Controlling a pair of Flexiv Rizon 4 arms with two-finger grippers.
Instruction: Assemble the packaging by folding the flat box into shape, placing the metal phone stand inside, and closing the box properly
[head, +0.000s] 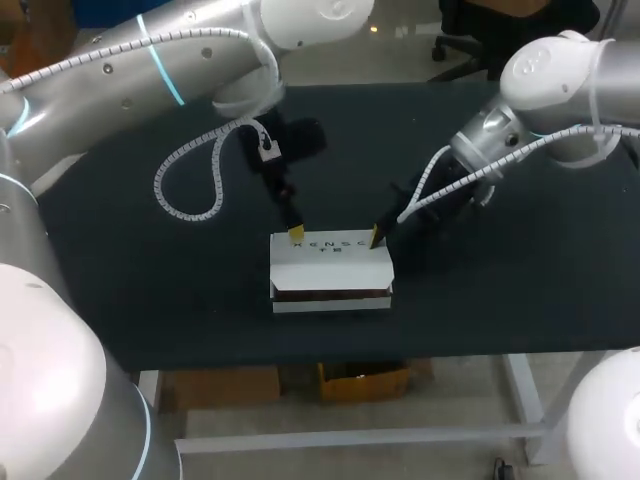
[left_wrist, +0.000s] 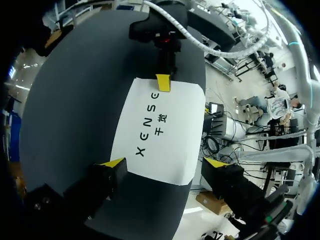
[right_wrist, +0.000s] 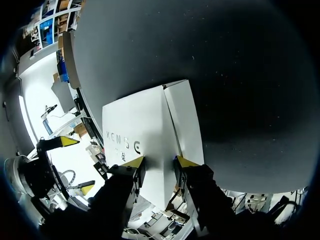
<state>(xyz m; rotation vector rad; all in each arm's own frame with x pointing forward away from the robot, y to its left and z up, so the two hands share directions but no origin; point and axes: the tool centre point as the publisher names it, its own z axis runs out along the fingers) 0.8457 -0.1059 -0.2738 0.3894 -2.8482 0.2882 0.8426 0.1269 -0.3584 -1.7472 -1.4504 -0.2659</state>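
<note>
While the wide dark table (head: 520, 290) carries only one thing, both silver and white arms lean over it. The left arm (head: 120, 70) comes in from the far left corner with a white spiral cable (head: 185, 180) hanging along it. The right arm (head: 560, 80) comes in from the far right.

The white cardboard box with black print on its top (head: 330, 262) lies in the middle of the table, nearer to the front edge than to the back. It is already folded into a low rectangular shape. In the head view a dark gap runs along its front, between the top panel and the lower part.

The left gripper (left_wrist: 164, 162) is at the back left corner of the box. Its fingers are spread wide and hold nothing. In the left wrist view one yellow tip (left_wrist: 112, 162) sits at a corner of the printed top, touching it or almost so. The other tip stands free beside the box.

The right gripper (right_wrist: 159, 161) is at the back right corner. Its fingers are drawn close together over the fold of the box. One tip rests on the printed top and the other on the narrow side panel, so the cardboard edge is pinched between them.
</note>
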